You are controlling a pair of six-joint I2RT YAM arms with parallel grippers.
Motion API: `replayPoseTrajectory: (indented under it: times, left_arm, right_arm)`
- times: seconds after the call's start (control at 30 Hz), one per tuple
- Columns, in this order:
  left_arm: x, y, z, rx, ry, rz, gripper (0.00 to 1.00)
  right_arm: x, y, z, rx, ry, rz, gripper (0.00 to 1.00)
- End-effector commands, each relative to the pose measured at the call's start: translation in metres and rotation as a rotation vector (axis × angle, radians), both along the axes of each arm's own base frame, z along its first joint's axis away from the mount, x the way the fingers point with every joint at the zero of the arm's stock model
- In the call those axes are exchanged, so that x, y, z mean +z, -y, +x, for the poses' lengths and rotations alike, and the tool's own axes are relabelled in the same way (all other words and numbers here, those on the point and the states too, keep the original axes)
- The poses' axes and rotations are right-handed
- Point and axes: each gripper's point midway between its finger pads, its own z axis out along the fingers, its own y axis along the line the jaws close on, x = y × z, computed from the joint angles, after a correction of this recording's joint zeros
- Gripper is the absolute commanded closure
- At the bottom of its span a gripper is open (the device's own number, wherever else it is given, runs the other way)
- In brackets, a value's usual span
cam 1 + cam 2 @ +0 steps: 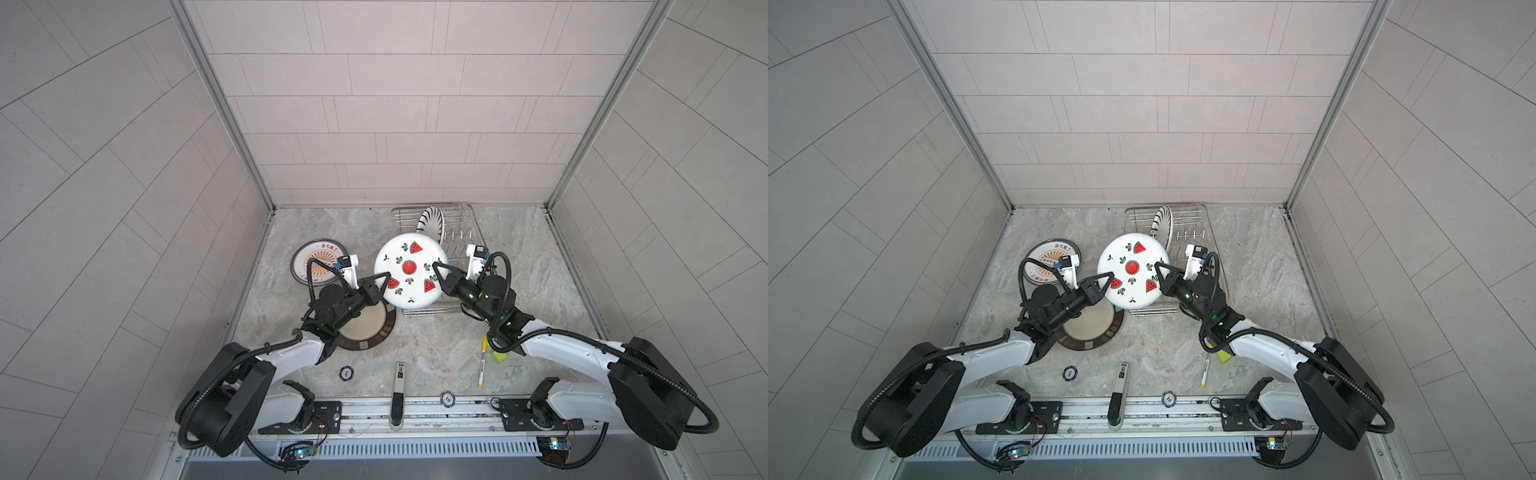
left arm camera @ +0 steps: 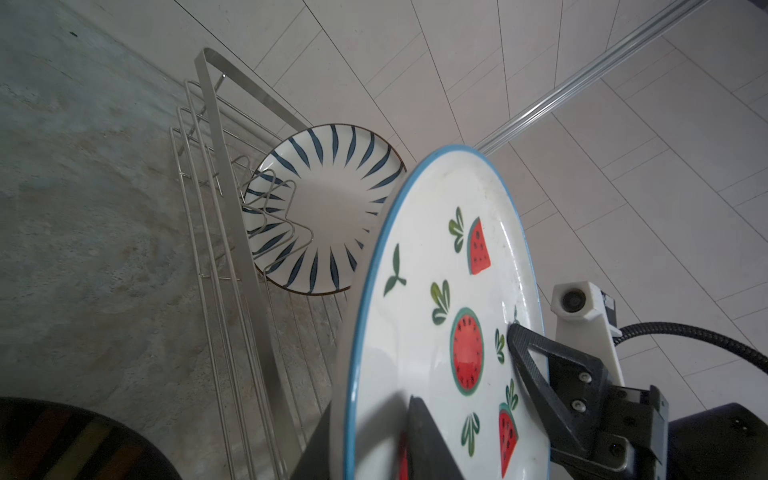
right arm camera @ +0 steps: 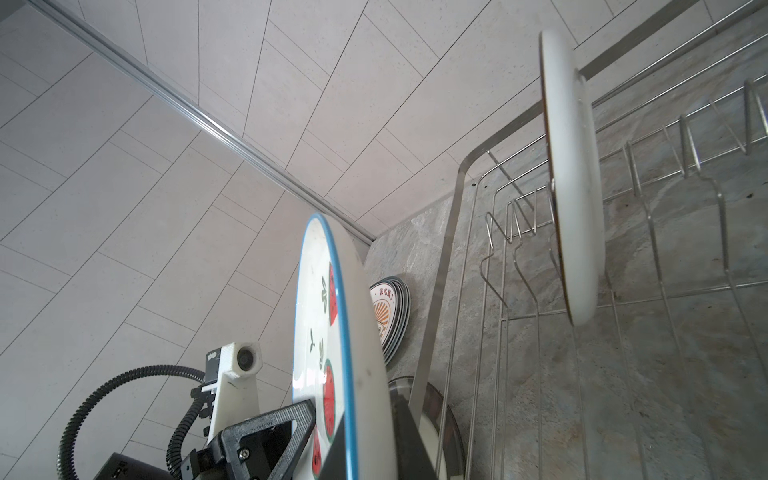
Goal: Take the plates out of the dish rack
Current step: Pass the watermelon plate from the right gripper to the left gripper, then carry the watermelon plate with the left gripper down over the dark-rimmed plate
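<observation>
**A:** How's the watermelon plate (image 1: 409, 253) being held?

**B:** It's gripped from both sides. The right hand (image 1: 436, 268) is clamped on its right rim. The left hand (image 1: 384, 277) is pinched onto the left rim, one finger on the face and one underneath. The plate is held face up over the near-left corner of the dish rack (image 1: 461, 220).

**A:** Anything seen in the rack?

**B:** One navy-petal plate (image 1: 432, 220) is stood upright at the far end. Sunburst plates (image 1: 320, 253) and a brown-rimmed plate (image 1: 370, 328) are laid on the surface (image 1: 519, 270), left of it.
</observation>
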Motion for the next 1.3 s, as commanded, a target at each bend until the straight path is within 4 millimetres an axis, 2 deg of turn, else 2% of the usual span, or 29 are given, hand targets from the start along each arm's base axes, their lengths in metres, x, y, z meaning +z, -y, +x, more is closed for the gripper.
replayPoseTrajectory:
  times: [0.0, 0.2, 0.27, 0.3, 0.5, 0.73, 0.87, 0.97, 1.13, 1.27]
  left_arm:
    - [0.031, 0.015, -0.006, -0.075, 0.089, -0.038, 0.77]
    - [0.031, 0.012, -0.007, -0.063, 0.080, -0.050, 0.81]
    - [0.032, 0.013, -0.007, -0.067, 0.070, -0.066, 0.83]
    - [0.032, 0.012, -0.006, -0.063, 0.067, -0.075, 0.84]
    - [0.029, 0.003, 0.003, -0.016, 0.001, -0.142, 0.89]
    - [0.032, -0.003, 0.007, 0.004, -0.025, -0.201, 0.91]
    - [0.030, -0.011, 0.009, 0.035, -0.036, -0.219, 0.94]
    - [0.025, -0.020, 0.012, 0.065, -0.067, -0.237, 0.96]
    - [0.031, -0.032, 0.013, 0.092, -0.058, -0.267, 0.96]
    - [0.023, -0.045, 0.009, 0.134, -0.077, -0.270, 0.96]
  right_arm:
    - [0.047, -0.013, -0.002, 0.051, 0.109, 0.107, 0.96]
    - [0.041, -0.017, 0.004, 0.049, 0.094, 0.064, 0.94]
    - [0.032, -0.023, 0.004, 0.072, 0.076, 0.026, 0.91]
    - [0.040, -0.028, 0.006, 0.081, 0.089, 0.018, 0.88]
    - [0.027, -0.042, 0.009, 0.119, 0.067, -0.062, 0.73]
    - [0.019, -0.050, 0.009, 0.148, 0.054, -0.112, 0.44]
    - [0.015, -0.050, 0.009, 0.150, 0.041, -0.133, 0.32]
    - [0.013, -0.050, 0.009, 0.152, 0.036, -0.139, 0.28]
    - [0.010, -0.050, 0.009, 0.152, 0.031, -0.166, 0.27]
    - [0.009, -0.051, 0.009, 0.158, 0.034, -0.189, 0.25]
